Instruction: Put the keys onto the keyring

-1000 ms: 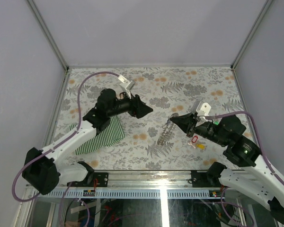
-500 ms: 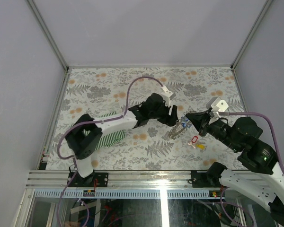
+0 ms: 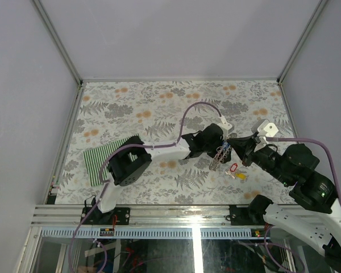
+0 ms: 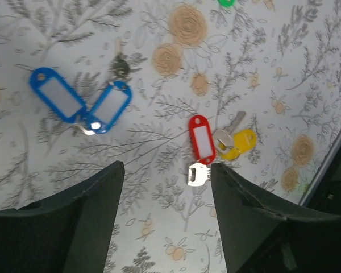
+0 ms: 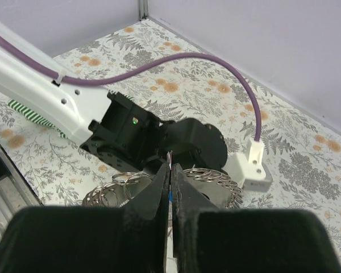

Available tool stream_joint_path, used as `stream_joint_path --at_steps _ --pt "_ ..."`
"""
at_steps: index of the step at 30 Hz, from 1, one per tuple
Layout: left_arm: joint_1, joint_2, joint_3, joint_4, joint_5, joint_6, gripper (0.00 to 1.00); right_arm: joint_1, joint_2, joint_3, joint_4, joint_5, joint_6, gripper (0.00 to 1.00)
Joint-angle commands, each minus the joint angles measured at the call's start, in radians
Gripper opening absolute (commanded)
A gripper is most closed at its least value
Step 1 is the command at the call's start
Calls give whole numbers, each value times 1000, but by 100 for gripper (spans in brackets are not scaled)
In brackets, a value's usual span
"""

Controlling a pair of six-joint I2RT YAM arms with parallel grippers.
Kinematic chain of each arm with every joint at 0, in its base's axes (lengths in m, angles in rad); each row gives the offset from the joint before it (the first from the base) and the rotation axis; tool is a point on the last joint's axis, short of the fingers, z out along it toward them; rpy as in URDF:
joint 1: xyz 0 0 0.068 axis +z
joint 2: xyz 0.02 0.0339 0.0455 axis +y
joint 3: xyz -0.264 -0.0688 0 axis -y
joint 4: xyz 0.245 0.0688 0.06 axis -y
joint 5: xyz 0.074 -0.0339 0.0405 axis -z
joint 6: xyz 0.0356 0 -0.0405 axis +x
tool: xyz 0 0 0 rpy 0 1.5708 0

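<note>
Keyring (image 3: 216, 158), long axis seemingly slanting near-left, in clenched right fingers (image 5: 158, 190); left fingers (image 4: 96, 210) apart above red key (image 4: 202, 138).

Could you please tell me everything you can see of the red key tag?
The red key tag is a small oblong of red plastic with a white label window and a hole at one rounded end. It lies flat on the floral table cover, a small silvery metal piece at its other end. A yellow tag lies close beside it. Nothing grips it.
</note>
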Motion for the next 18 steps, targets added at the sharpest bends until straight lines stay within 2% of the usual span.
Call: stream_joint_path --at_steps 1,18 --pt "-40 44 62 0 15 27 62 5 -21 40 38 21 0 1" --pt "-96 155 125 -41 48 55 53 4 -20 28 50 3 16 1"
